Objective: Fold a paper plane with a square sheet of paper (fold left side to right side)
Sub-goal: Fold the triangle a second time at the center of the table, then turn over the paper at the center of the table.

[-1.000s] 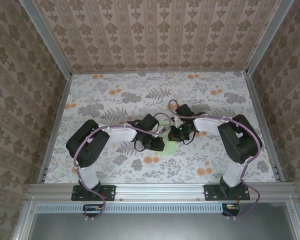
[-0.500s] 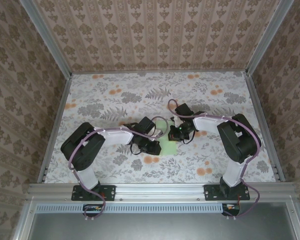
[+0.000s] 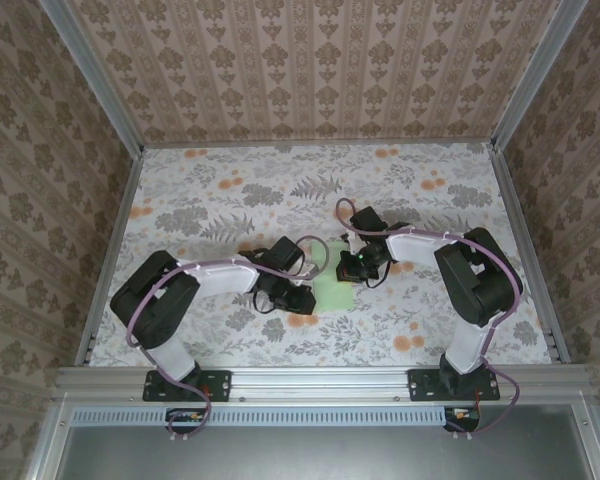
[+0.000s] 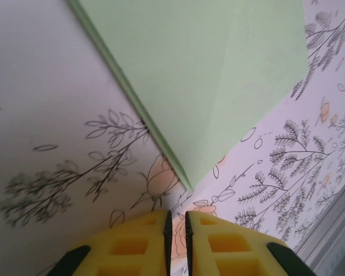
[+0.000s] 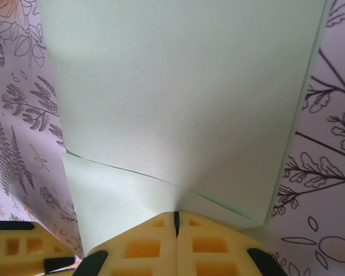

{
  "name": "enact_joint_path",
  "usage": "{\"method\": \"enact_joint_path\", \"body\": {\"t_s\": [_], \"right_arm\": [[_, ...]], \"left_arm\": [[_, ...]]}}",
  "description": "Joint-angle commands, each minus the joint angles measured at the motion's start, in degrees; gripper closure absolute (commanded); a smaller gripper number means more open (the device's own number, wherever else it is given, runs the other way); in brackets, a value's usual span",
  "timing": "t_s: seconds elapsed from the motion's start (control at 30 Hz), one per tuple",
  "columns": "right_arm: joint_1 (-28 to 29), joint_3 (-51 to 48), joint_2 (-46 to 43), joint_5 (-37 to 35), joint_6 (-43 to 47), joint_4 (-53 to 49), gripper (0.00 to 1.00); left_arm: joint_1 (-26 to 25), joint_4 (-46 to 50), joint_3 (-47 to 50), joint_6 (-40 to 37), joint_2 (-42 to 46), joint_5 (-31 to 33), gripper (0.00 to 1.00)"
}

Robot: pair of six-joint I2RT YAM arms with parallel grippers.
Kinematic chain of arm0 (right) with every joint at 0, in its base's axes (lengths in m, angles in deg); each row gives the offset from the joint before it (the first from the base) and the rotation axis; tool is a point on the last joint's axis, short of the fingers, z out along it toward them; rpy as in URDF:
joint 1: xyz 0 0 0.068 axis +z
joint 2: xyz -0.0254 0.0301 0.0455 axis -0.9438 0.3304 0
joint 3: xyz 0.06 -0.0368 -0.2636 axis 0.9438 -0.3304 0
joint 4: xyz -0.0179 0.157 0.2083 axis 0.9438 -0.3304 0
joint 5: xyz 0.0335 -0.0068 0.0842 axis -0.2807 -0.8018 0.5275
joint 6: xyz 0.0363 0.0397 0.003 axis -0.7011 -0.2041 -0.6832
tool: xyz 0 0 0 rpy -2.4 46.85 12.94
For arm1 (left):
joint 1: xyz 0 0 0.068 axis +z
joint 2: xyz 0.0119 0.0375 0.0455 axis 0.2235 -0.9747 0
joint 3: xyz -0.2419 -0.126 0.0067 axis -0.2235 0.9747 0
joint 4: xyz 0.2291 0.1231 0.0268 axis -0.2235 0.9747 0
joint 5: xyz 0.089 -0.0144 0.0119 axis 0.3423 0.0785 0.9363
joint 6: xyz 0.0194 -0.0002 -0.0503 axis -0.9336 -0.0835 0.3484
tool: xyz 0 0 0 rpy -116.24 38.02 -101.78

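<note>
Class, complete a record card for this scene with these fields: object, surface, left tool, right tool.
object: pale-green folded paper sheet, creased, with one corner forming a sharp point
surface: floral-print table cover, the paper lying between the two arms
left tool: slightly open, holding nothing, just short of the paper's pointed corner
right tool: shut, apparently pinching the paper where its creases converge
</note>
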Motion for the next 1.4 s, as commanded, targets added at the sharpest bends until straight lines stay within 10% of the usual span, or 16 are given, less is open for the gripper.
{"method": "enact_joint_path", "body": {"t_s": [0.0,0.17,0.6,0.97,1.37], "right_arm": [[-0.57,-2.2,-4.12,-3.38,-0.76,1.17,0.92],[-1.31,-4.59,-11.62,-6.8,-1.4,4.29,0.73],[-3.08,-11.86,-21.5,-9.09,-2.44,7.36,0.38],[-3.1,-14.08,-20.23,-2.84,-3.92,8.86,0.26],[-0.59,-13.13,-13.62,4.13,-8.18,16.31,0.38]], "left_arm": [[2.56,-0.89,1.14,0.15,5.45,-0.52,0.77],[6.33,-7.02,1.64,2.97,8.24,-0.97,0.58],[6.6,-13.94,-6.13,2.89,-4.23,-4.66,0.52],[6.47,-12.24,-7.54,1.26,-7.02,-0.73,0.93],[6.59,-11.2,-4.11,0.97,-1.97,3.46,0.94]]}}
